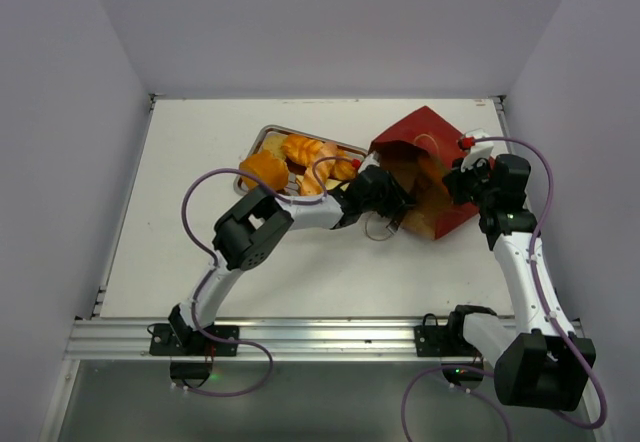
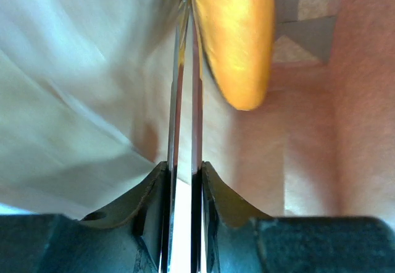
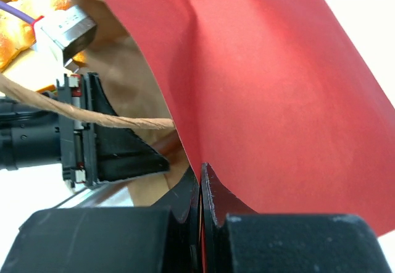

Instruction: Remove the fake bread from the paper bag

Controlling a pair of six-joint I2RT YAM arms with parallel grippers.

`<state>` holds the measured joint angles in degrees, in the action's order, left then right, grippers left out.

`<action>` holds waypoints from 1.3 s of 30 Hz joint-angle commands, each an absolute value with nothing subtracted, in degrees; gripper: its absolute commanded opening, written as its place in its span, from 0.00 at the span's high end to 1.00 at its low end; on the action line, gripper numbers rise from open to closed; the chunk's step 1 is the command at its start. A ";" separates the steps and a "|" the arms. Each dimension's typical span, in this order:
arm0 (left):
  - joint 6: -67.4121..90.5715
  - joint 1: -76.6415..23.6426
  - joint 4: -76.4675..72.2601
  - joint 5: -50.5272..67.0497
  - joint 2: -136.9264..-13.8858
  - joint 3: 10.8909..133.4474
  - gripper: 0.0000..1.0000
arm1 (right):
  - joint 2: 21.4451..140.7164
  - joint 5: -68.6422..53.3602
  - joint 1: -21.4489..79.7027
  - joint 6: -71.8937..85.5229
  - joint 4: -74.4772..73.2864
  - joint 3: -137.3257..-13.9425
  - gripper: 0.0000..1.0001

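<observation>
- Pale lilac walls close in on a white tabletop [image 1: 180, 242], with both arms reaching from its near edge toward the right half.
- The paper bag [image 1: 425, 134] lies tipped over right of centre, just beside the right end of the metal tray [image 1: 264, 132]. Its red outside faces up. Its open mouth, brown inside, is turned left and toward the near edge, so its long axis runs roughly from that mouth back to the far right.
- The tray sits left of the bag and carries several pieces of the fake bread [image 1: 300, 152], orange and golden, heaped close together.
- One long roll [image 2: 237, 38] is inside the bag. In the left wrist view it lies along the right finger, its long axis about parallel to the fingers and its rounded end pointing back toward the wrist.
- The left claw [image 1: 398, 200] is pushed into the bag's mouth. Its fingers are drawn almost together, leaving only a thin slit. The roll is outside that slit, and whether anything is pinched in it cannot be told.
- The right claw [image 3: 201, 177] is at the bag's right side, closed tight on a fold of the red paper wall.
- A thin string handle [image 3: 123, 121] crosses in front of the left claw in the right wrist view.
</observation>
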<state>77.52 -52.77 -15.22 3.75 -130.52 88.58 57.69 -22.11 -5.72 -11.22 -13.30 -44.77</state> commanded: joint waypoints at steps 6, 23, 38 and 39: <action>71.63 -51.94 -15.20 -1.67 -122.26 82.01 0.97 | 57.13 -22.76 -6.15 -11.25 -12.92 -45.18 0.99; 71.54 -52.03 -23.03 4.66 -122.60 80.59 0.63 | 57.22 -22.59 -6.24 -11.43 -13.01 -45.18 0.99; 79.54 -52.03 -21.98 7.56 -131.65 90.78 0.52 | 57.66 -22.68 -6.24 -11.51 -12.83 -45.18 0.99; 79.72 -52.03 -21.97 7.73 -131.92 91.23 0.51 | 57.74 -22.68 -6.24 -11.51 -12.92 -45.18 0.99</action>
